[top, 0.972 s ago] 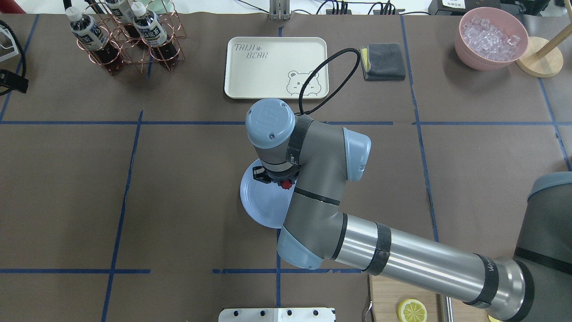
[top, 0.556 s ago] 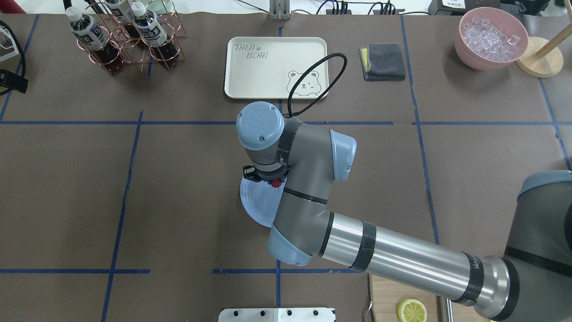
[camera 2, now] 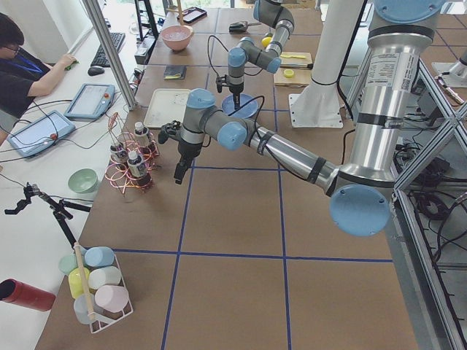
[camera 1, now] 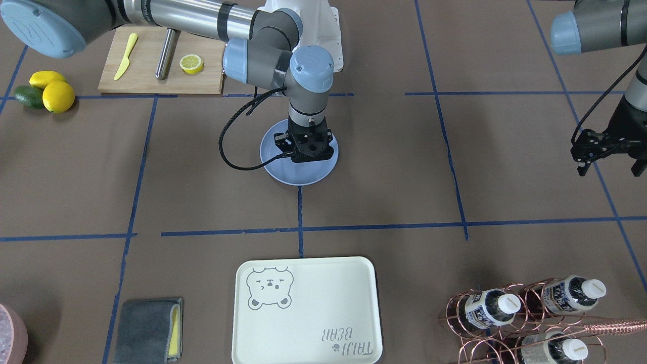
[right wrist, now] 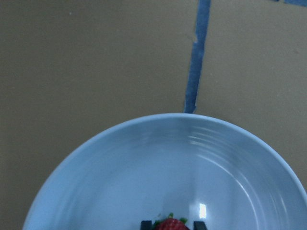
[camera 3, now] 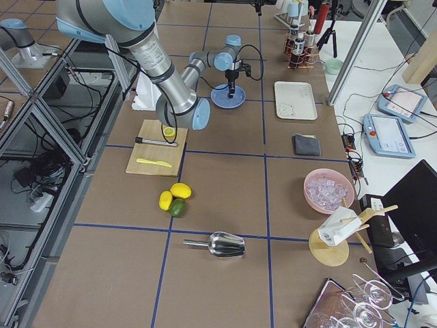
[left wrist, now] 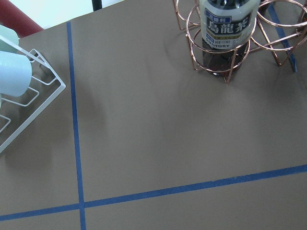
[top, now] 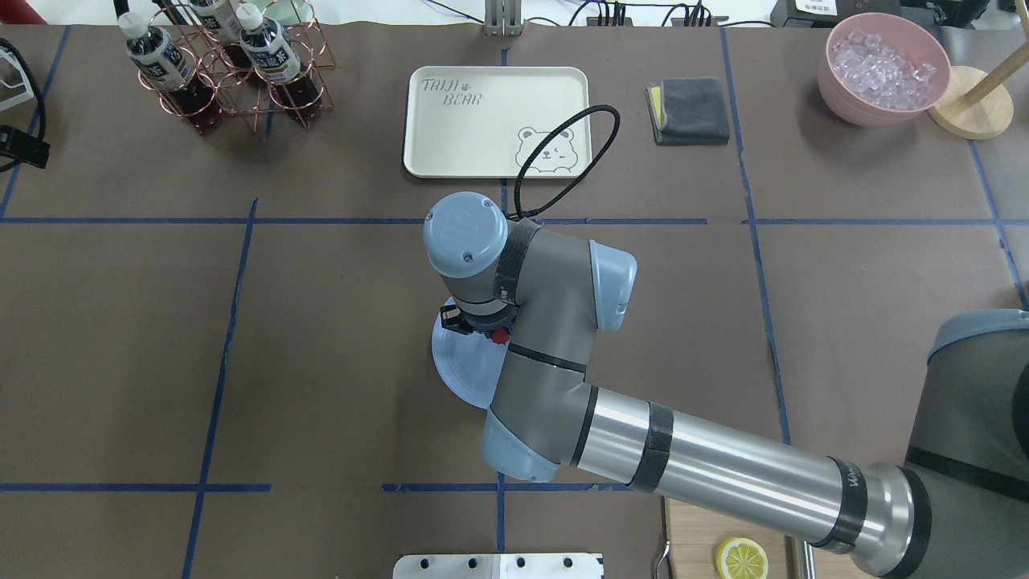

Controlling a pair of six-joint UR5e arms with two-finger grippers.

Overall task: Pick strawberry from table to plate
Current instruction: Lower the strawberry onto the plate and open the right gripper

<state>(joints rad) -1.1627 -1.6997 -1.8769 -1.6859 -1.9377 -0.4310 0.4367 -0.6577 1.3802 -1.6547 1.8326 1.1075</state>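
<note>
The strawberry point(right wrist: 169, 224) sat clamped between the two dark fingertips point(right wrist: 147, 224) of the right gripper point(camera 1: 309, 156), red end uppermost, low over the inside of the plate point(right wrist: 182, 153). In the overhead view it showed only as a red spot point(top: 500, 335) under the wrist, above the far part of the plate point(top: 457, 366).

The plate lay flat near the middle of the tabletop point(top: 321, 338), on a blue tape line, with the right arm reaching in from the robot's edge and pointing straight down.

Toward the far edge lay the cream bear-print tray point(top: 474, 121), and right of it a folded grey cloth point(top: 690, 111). The far right corner held a pink bowl of ice point(top: 883, 72), and the far left corner a copper rack of bottles point(top: 233, 76). At the robot's edge stood a wooden cutting board point(camera 1: 146, 81) with a lemon half point(camera 1: 192, 63) and a yellow knife point(camera 1: 125, 55); two lemons point(camera 1: 53, 91) lay beside it.

The left gripper point(camera 1: 610, 164) hung above the tabletop's left end near the rack, holding nothing; its fingers looked spread apart, though the frame edge cut one off. A seated person point(camera 2: 25, 69) worked at a side desk.
</note>
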